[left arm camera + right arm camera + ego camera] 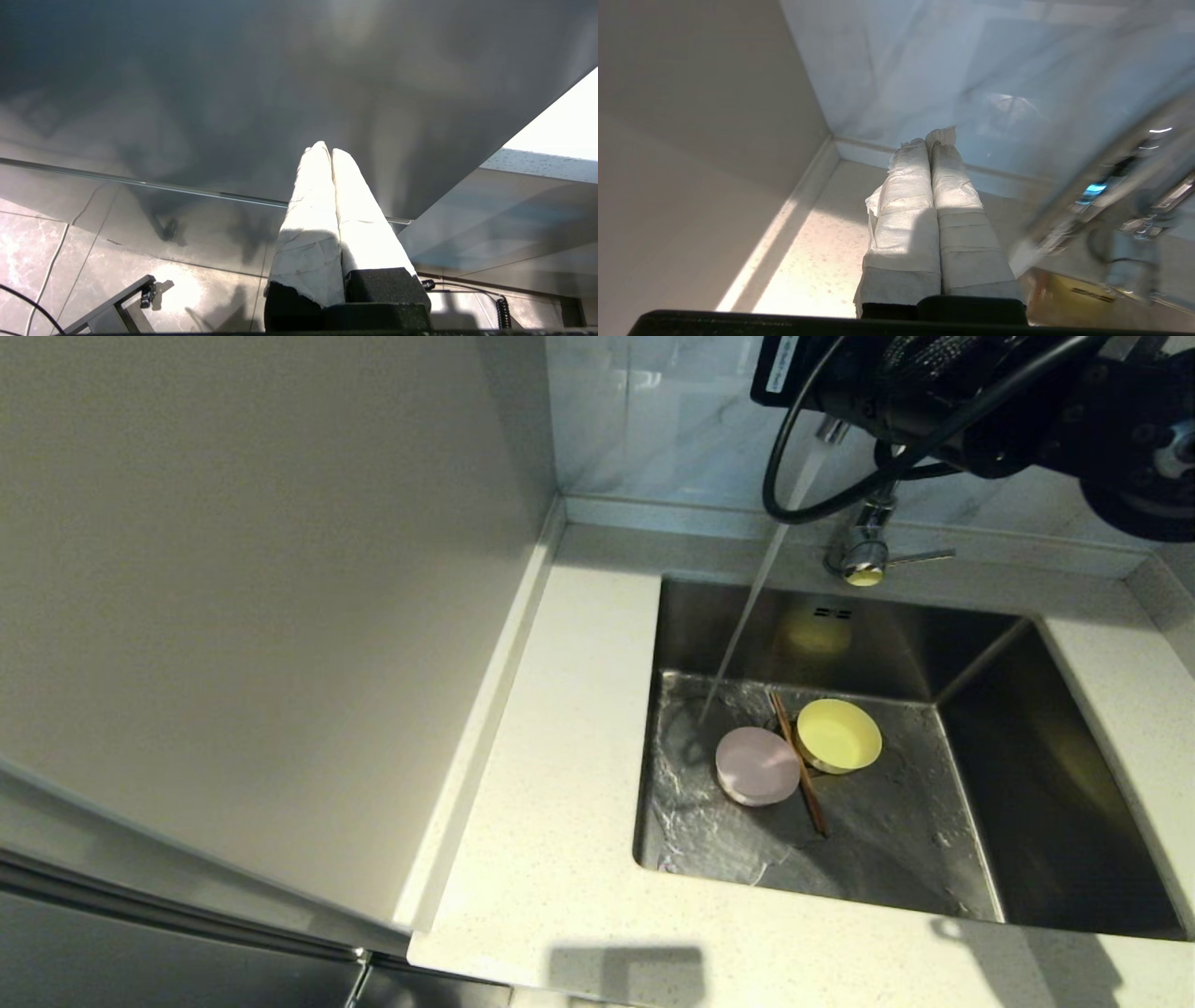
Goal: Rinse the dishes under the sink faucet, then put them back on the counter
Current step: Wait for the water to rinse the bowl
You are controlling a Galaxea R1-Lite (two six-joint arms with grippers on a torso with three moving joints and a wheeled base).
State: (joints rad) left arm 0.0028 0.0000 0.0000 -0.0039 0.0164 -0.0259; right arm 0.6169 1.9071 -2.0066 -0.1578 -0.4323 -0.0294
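Nearby, chopsticks (799, 763) between both dishes

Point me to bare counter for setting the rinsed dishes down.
Widest bare counter: left of the sink, up to the beige wall panel. A front strip too. Crowded: the sink floor, where pink dish, chopsticks and yellow bowl cluster, and around the faucet.

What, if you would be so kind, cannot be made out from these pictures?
- Faucet spout: head view, hidden behind the right arm and its cable.
- Faucet in right wrist view: blurred.
- Sink drain strainer: not visible in any view.
- Pink dish: head view, upright or overturned, cannot tell.
- Right tool: its place over the counter is cut off in head view.
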